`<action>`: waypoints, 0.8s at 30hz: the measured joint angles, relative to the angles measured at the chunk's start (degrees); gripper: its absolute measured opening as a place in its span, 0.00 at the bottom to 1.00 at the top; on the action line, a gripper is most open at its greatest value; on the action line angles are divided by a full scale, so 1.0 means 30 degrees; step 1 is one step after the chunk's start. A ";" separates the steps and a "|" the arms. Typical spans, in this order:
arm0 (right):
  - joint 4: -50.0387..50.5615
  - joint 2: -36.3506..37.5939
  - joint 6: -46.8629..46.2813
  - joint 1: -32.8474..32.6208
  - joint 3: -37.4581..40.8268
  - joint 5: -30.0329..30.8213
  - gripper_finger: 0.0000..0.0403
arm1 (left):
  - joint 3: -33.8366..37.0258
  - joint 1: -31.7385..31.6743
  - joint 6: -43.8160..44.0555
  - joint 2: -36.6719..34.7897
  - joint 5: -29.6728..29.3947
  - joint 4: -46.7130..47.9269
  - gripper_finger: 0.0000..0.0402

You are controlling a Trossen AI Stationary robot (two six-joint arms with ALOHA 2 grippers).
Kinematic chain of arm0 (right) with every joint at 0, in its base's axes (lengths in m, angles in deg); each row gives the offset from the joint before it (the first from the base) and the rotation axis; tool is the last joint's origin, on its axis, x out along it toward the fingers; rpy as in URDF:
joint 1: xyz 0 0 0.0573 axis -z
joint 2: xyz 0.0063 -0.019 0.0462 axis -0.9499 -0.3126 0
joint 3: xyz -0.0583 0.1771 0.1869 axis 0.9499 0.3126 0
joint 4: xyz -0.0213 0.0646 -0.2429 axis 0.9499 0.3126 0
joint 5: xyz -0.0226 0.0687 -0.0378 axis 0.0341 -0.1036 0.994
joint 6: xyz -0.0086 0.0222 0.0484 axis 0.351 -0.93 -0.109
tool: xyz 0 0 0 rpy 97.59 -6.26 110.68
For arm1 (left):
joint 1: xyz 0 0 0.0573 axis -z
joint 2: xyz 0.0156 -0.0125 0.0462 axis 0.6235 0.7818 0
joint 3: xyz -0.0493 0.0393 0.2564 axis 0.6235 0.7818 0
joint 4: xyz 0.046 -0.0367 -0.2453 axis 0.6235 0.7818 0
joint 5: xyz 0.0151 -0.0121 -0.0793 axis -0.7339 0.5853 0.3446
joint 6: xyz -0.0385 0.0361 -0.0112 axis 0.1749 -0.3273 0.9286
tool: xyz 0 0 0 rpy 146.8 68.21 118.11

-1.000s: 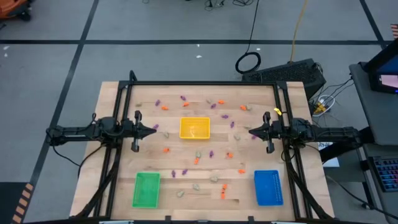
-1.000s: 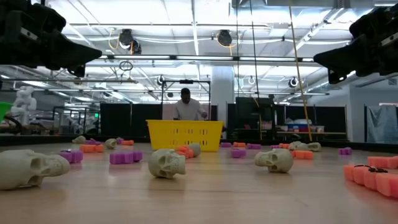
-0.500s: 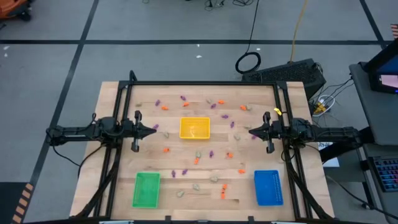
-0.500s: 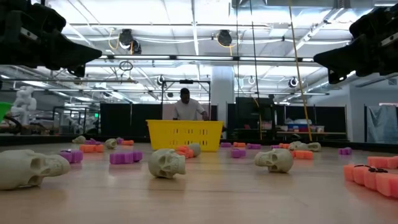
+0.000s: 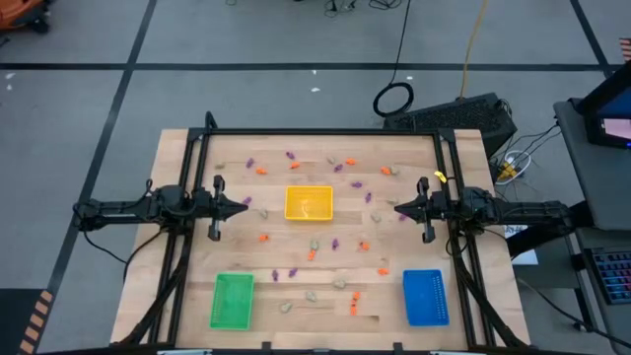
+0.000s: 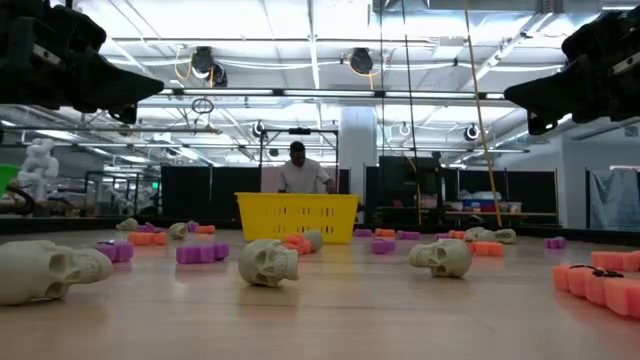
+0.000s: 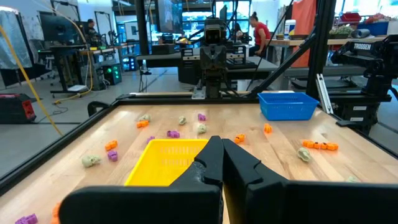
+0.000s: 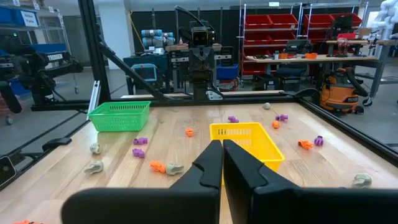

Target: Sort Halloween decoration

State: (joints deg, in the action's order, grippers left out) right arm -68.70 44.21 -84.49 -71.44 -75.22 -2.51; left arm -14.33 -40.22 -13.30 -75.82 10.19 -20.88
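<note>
- The wooden table [image 5: 177, 247] is the biggest thing here, with the decorations scattered all over it, none sorted yet as far as I can see.
- Three trays: yellow tray [image 5: 309, 202] in the middle between the arms, green tray [image 5: 233, 300] and blue tray [image 5: 425, 297] toward the near corners. All three look empty, though the top-down view is too coarse to swear by it.
- Left pincer [image 5: 241, 208] and right pincer [image 5: 400, 208] both hang above the table either side of the yellow tray, fingers pressed together, nothing in them.
- Pale skulls [image 6: 267, 261]: probably light hard plastic, rounded, might roll. I'd pinch across the temples.
- Purple pieces [image 6: 200, 253] and orange pieces [image 6: 605, 281]: small, lumpy, likely light and stiff. Grab across the narrow middle.
</note>
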 joint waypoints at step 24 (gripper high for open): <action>-0.0015 0.0000 0.0327 0.0006 0.0006 0.0001 0.00 | 0.0000 -0.0004 0.0000 -0.0007 -0.0003 -0.0018 0.00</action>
State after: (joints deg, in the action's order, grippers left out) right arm -68.74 44.21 -83.51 -71.42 -75.20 -2.50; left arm -14.33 -40.24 -13.30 -75.84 10.18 -20.94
